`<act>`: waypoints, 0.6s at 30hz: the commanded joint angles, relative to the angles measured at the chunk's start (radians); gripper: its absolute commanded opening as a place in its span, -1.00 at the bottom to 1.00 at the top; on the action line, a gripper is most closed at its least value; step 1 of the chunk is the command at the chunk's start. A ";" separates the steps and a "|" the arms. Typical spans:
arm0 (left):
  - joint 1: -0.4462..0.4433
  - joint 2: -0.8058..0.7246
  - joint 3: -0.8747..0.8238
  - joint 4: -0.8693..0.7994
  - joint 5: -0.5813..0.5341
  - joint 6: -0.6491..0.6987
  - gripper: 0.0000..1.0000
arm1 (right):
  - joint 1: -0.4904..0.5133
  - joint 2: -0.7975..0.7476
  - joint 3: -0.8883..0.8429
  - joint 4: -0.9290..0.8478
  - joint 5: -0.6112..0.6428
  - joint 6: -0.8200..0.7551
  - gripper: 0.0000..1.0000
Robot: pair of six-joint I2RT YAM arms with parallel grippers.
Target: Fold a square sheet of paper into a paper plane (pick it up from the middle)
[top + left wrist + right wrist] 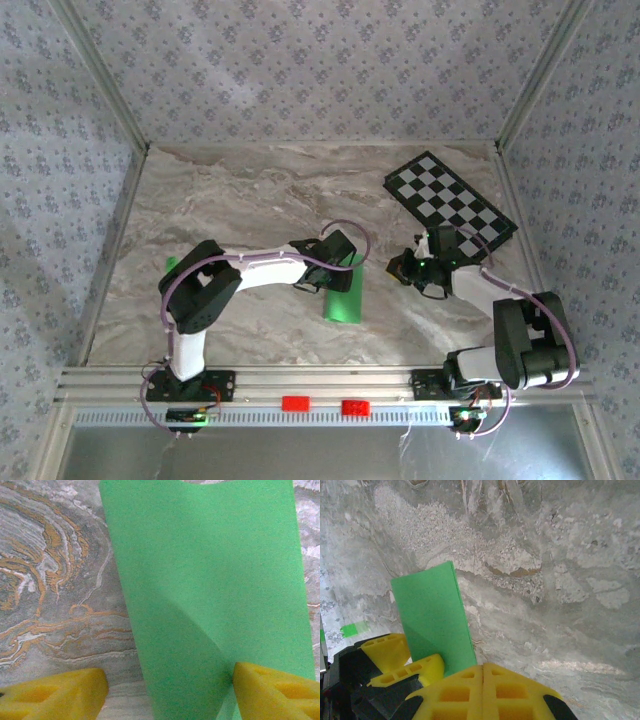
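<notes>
The square sheet of paper [343,297] is bright green and lies on the marble table as a narrow folded rectangle, not a pointed plane. In the left wrist view the paper [210,595] runs from top to bottom with a slanted crease near its lower end. My left gripper [167,696] stands open over its far half; one yellow finger [55,695] is on bare table and the other [272,692] is over the paper's middle. My right gripper [484,672] is shut and empty, just right of the paper [432,612]. From above, it [408,268] sits beside the left gripper [340,258].
A black-and-white checkered board [450,200] lies at the back right. A tiny green block [170,265] sits left of the left arm. Two red blocks [296,403] [354,406] rest on the front rail. Patterned walls enclose the table.
</notes>
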 commanded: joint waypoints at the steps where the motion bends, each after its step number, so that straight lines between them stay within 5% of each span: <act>1: 0.010 0.129 -0.043 0.056 0.011 0.009 0.42 | 0.018 -0.003 -0.005 -0.003 -0.029 -0.008 -0.99; 18: 0.010 0.132 -0.040 0.060 0.009 0.018 0.43 | 0.110 0.071 0.045 0.019 -0.037 -0.005 -0.96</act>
